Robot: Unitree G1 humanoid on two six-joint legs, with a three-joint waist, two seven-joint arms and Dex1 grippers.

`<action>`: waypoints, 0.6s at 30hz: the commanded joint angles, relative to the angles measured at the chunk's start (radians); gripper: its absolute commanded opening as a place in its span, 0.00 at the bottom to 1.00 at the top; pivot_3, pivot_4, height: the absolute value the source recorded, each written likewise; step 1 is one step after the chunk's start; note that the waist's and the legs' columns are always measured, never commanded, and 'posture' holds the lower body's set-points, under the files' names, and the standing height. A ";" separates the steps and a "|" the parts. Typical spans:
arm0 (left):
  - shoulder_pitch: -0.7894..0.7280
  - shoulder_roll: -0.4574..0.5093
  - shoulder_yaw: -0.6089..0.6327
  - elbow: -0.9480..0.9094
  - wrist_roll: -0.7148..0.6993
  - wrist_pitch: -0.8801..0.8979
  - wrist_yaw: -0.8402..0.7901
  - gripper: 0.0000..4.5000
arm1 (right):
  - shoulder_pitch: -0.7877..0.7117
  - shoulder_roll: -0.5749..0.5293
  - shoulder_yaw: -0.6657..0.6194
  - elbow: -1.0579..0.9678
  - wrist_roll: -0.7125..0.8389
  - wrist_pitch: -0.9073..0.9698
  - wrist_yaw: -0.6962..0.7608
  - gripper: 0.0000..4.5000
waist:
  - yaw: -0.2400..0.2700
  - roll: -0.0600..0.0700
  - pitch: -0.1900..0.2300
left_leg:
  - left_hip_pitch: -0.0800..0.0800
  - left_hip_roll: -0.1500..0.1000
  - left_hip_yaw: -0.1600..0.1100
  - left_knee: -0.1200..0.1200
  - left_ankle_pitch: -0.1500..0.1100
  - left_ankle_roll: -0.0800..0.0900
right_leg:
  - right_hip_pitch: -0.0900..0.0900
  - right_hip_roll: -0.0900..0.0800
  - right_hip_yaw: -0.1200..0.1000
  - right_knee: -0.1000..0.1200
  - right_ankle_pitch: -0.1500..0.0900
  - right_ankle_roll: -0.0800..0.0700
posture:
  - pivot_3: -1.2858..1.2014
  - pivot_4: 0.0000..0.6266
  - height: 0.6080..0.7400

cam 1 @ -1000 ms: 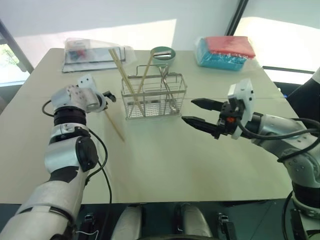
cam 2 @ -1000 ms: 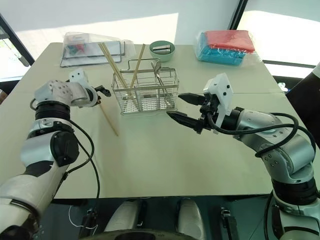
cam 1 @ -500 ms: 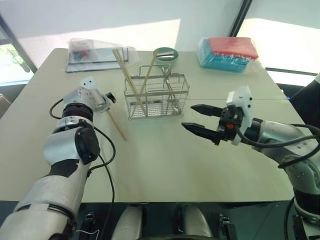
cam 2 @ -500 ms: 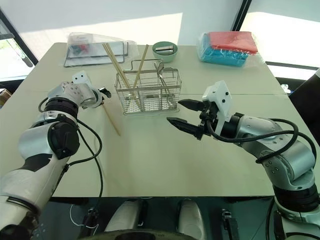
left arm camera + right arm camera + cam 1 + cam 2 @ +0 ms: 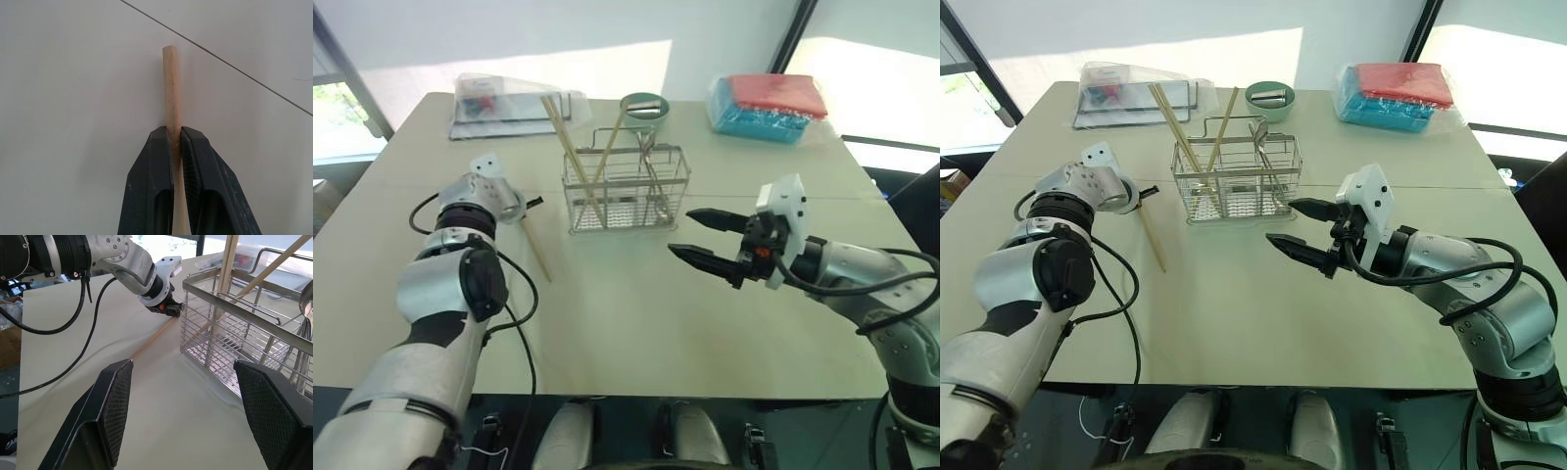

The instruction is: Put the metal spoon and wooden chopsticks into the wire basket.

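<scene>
The left pincer (image 5: 175, 142) is clenched on a chopstick (image 5: 171, 88) that lies on the table (image 5: 636, 323). Its wrist view shows the black fingers (image 5: 151, 181) pinching the stick near its blunt end, which pokes out just past the tips. The head views give what that close look cannot: the chopstick (image 5: 537, 253) runs from the pincer (image 5: 1144, 191) back toward the robot, flat on the table, left of the basket (image 5: 626, 191) and apart from it.

The right pincer (image 5: 697, 235) hangs released above the table, right of the basket, with nothing between its spread fingers. Its wrist view looks past those fingers (image 5: 115, 406) to the basket's mesh wall (image 5: 234, 347) and the left pincer (image 5: 172, 308) at the stick's far end.

Three chopsticks (image 5: 570, 162) already stand slanted in the basket's left part. The spoon (image 5: 1263, 157) stands in the right part, bowl up. Behind sit a green bowl (image 5: 644, 106), a plastic packet (image 5: 509, 98) and a red-and-blue bundle (image 5: 771, 103).
</scene>
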 commanded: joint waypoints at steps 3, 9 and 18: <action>-0.026 0.066 -0.003 -0.064 0.002 -0.087 -0.051 0.07 | -0.011 -0.011 -0.036 -0.014 0.007 -0.015 0.018 0.75 | -0.003 -0.001 0.000 | 0.000 0.000 0.000 0.000 0.000 0.000 | -0.001 0.000 0.000 0.000 0.000 0.000 | 0.52 0.24 0.45; -0.047 0.148 -0.012 -0.198 -0.005 -0.239 -0.168 0.07 | -0.039 -0.014 -0.039 -0.017 0.034 0.018 0.010 0.75 | -0.002 0.000 0.001 | -0.001 0.001 0.001 -0.001 0.001 -0.002 | -0.002 0.000 0.000 0.000 0.000 0.000 | 0.52 0.24 0.45; -0.101 0.132 -0.017 -0.666 -0.117 -0.433 -0.420 0.07 | -0.051 -0.007 -0.038 -0.022 0.060 0.050 -0.005 0.75 | 0.000 -0.002 0.001 | -0.002 0.000 0.000 0.000 0.002 -0.005 | -0.001 -0.001 0.000 -0.002 0.000 -0.001 | 0.52 0.24 0.45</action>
